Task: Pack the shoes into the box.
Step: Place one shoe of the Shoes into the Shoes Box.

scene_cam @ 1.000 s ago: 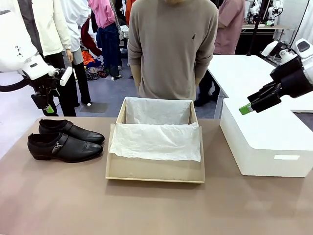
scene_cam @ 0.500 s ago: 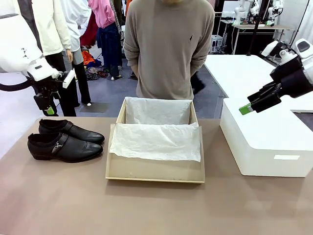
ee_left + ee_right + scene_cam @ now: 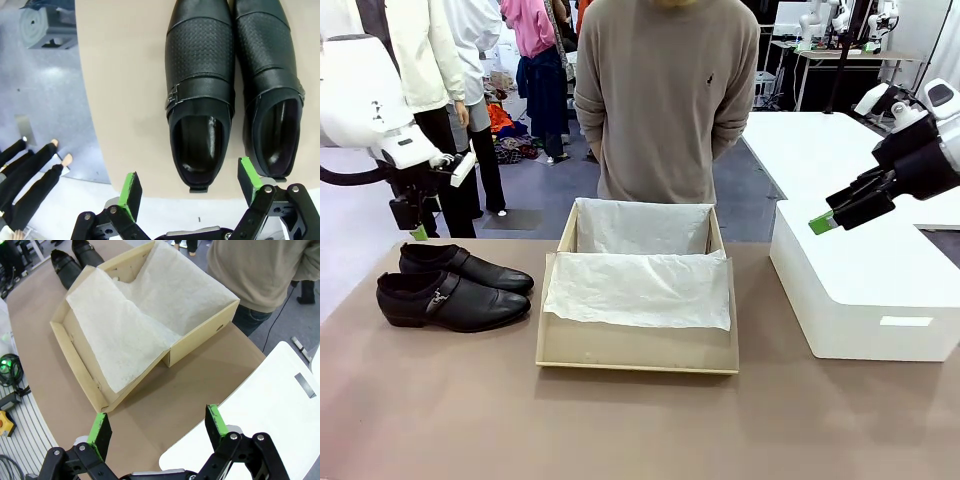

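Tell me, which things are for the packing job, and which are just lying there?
For the job: black shoes, cardboard box, its tissue paper.
Just lying about: big white box.

Of the shoes [image 3: 455, 300], the far one lies half hidden behind the near one in our front view. We cannot see the hands of the person [image 3: 665, 100], which are out of sight behind the body. White tissue paper [image 3: 640, 288] hides the floor of the box [image 3: 635, 350]. From the left wrist, both toes run off the top edge. From the right wrist, the white box [image 3: 270, 405] is cut by the right edge.
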Robot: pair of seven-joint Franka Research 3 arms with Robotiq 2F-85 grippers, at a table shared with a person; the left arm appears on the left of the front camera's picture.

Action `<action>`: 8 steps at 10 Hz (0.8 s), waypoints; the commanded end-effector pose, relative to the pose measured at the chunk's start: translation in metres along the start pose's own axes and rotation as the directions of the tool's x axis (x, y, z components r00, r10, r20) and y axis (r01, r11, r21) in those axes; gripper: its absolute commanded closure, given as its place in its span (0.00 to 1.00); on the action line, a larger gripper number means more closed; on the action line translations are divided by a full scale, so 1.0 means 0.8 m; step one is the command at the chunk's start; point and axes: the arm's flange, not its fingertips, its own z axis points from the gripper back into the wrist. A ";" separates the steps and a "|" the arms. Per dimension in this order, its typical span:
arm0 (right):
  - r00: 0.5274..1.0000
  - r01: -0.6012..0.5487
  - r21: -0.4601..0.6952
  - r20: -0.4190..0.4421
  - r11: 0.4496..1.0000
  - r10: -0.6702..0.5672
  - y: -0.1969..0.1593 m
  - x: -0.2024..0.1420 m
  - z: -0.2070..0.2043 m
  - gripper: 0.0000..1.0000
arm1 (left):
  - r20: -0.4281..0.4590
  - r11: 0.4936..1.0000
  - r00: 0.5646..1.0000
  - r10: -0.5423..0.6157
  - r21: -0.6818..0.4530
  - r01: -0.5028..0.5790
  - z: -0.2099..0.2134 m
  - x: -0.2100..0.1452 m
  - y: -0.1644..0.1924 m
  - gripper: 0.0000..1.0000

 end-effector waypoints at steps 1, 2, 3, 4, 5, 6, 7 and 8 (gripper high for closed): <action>1.000 -0.022 0.013 0.020 1.000 0.022 -0.005 0.000 -0.002 0.00 | -0.028 1.000 0.999 0.020 0.003 -0.020 -0.008 -0.001 0.009 0.00; 1.000 -0.022 0.013 0.020 1.000 0.022 -0.005 0.000 -0.002 0.00 | -0.032 1.000 0.999 0.026 0.006 -0.026 -0.012 -0.001 0.011 0.00; 1.000 -0.022 0.013 0.020 1.000 0.022 -0.005 0.000 -0.002 0.00 | -0.030 1.000 0.999 0.028 0.015 -0.027 -0.016 -0.002 0.015 0.00; 1.000 -0.022 0.013 0.020 1.000 0.022 -0.005 0.000 -0.002 0.00 | -0.024 1.000 0.999 0.026 0.005 -0.026 -0.020 -0.003 0.017 0.00; 1.000 -0.022 0.013 0.020 1.000 0.022 -0.005 0.000 -0.002 0.00 | -0.018 1.000 1.000 0.025 -0.013 -0.025 -0.025 -0.003 0.017 0.00; 1.000 -0.022 0.013 0.020 1.000 0.022 -0.005 0.000 -0.002 0.00 | -0.021 0.999 0.999 0.030 -0.021 -0.030 -0.031 -0.003 0.018 0.00; 1.000 -0.022 0.013 0.020 1.000 0.022 -0.005 0.000 -0.002 0.00 | -0.018 0.999 0.999 0.031 -0.024 -0.032 -0.036 -0.003 0.020 0.00; 1.000 -0.022 0.013 0.020 1.000 0.022 -0.005 0.000 -0.002 0.00 | -0.019 0.999 0.999 0.031 -0.023 -0.031 -0.039 -0.004 0.023 0.00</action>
